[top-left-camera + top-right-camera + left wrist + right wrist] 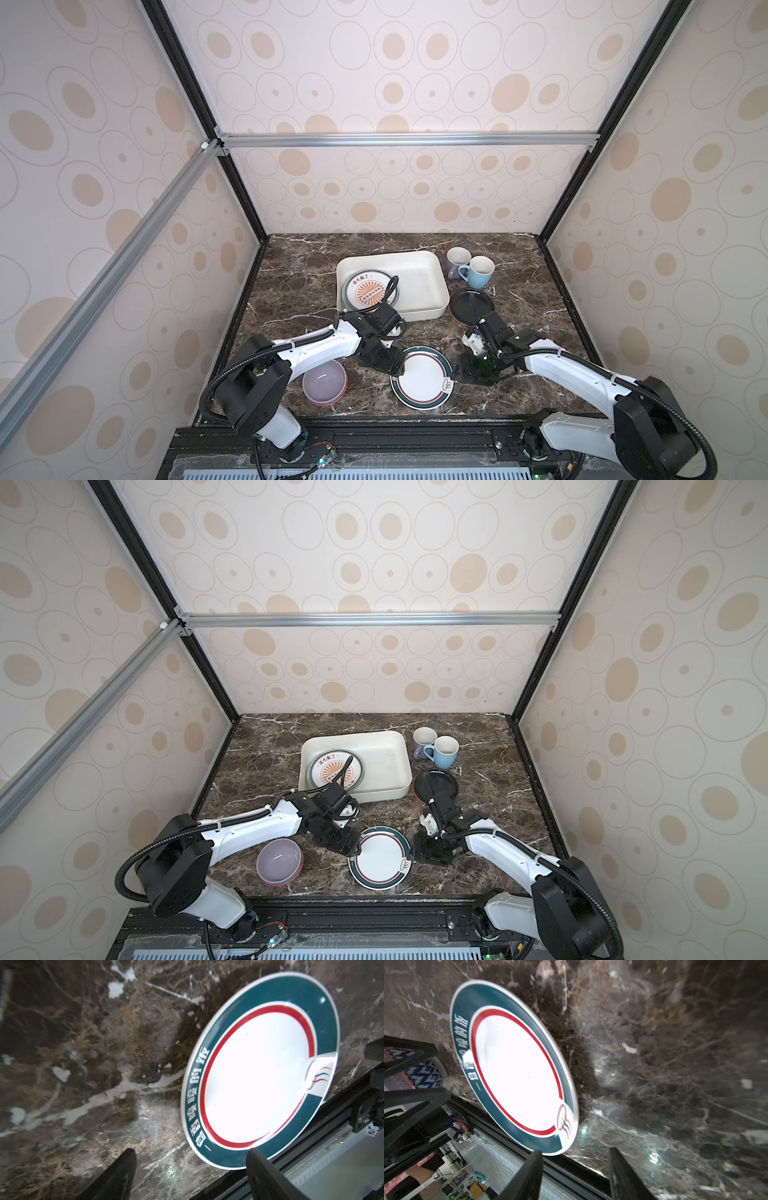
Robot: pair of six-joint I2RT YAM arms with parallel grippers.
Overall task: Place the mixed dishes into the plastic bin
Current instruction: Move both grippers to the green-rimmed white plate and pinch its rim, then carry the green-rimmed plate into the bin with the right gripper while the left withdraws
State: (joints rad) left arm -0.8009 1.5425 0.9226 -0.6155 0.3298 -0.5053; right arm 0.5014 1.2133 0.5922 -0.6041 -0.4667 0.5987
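The dark-rimmed plate, white with a teal band and a red ring, lies near the table's front edge. My left gripper is open at its left edge, the rim just inside one finger. My right gripper is open at its right edge, with the rim beside one finger. The plastic bin holds the sunburst plate, stacked on another plate. The lavender bowl sits front left.
A lavender mug and a blue mug stand right of the bin. A black plate lies in front of them, stacked on an orange-edged one. A black rail runs along the table's front edge.
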